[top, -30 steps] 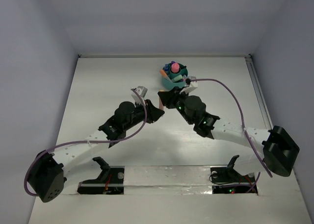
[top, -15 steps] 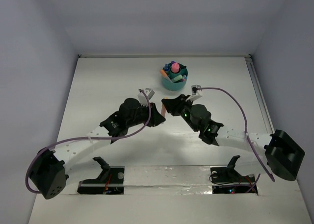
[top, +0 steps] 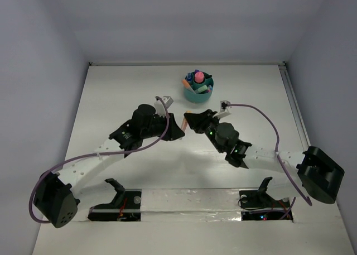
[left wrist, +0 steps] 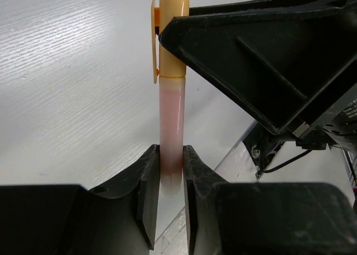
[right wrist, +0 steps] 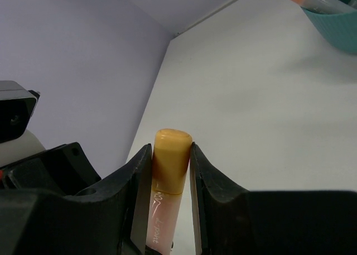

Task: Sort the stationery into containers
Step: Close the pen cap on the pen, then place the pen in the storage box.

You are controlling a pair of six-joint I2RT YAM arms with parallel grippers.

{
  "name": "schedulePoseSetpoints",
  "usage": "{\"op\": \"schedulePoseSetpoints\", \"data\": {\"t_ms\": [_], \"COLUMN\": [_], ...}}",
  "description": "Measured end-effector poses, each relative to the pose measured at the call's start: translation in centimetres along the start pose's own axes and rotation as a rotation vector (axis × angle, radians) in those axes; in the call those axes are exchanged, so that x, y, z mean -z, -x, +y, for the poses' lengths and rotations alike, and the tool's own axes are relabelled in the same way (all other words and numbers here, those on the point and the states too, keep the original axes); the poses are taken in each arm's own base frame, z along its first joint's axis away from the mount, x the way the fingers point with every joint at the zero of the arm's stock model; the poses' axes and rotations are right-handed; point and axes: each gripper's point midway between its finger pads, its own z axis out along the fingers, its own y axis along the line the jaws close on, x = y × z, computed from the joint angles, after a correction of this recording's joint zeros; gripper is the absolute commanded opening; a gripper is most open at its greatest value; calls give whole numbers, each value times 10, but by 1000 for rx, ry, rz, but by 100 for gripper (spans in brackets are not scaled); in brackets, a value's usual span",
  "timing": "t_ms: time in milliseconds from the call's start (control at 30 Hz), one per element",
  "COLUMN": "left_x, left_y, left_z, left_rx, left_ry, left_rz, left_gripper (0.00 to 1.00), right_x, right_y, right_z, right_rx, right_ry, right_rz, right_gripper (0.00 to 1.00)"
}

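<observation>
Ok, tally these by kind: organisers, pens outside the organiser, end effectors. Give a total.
Organisers: 1 (teal organiser)
Pens outside it: 1 (orange-capped pen, held by both end effectors)
End effectors: 2 (left end effector, right end effector)
Total: 4

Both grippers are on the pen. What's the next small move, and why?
Probably open the left gripper: it pinches the pink barrel of the pen, while the right gripper clamps the orange cap and sits nearer the teal organiser.
</observation>
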Motion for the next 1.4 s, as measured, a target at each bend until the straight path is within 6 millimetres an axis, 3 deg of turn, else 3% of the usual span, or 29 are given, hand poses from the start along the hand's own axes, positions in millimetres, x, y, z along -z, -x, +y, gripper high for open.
{"op": "schedulePoseSetpoints", "data": {"t_ms": [267, 567, 767, 800, 867, 967, 1100, 1133, 1200, 1300, 1400], "left_x": [2, -7, -6, -4, 1, 11, 29, 33, 38, 38, 35], "left_y": [8, -1, 17, 19, 31, 35, 54, 55, 53, 43, 29], "left_z": [0, 3, -9, -9, -9, 0, 11, 12, 12, 18, 29], "left_rx": [22, 71, 55, 48, 28, 14, -9, -13, -22, -24, -20], "left_ry": [12, 4, -68, -78, -94, -79, -52, -51, -60, -55, -35], "left_rz": [19, 70, -30, -61, -152, -236, -392, -414, -435, -433, -419], "left_gripper": [0, 0, 1, 3, 17, 22, 37, 45, 52, 62, 72], "right_x": [-4, 0, -3, -5, -10, -24, -52, -60, -75, -96, -115], "right_y": [-2, -11, 13, 17, 22, 34, 48, 52, 62, 79, 97], "right_z": [1, -2, 12, 16, 22, 24, -20, -33, -57, -72, -68], "right_rx": [-30, -22, 46, 63, 89, 112, 212, 234, 277, 340, 410], "right_ry": [-18, -49, -101, -102, -95, -78, -180, -210, -272, -312, -302], "right_rz": [-21, -14, -67, -67, -60, -46, -38, -37, -45, -74, -129], "right_gripper": [0, 0, 0, 0, 0, 0, 0, 0, 0, 0, 0]}}
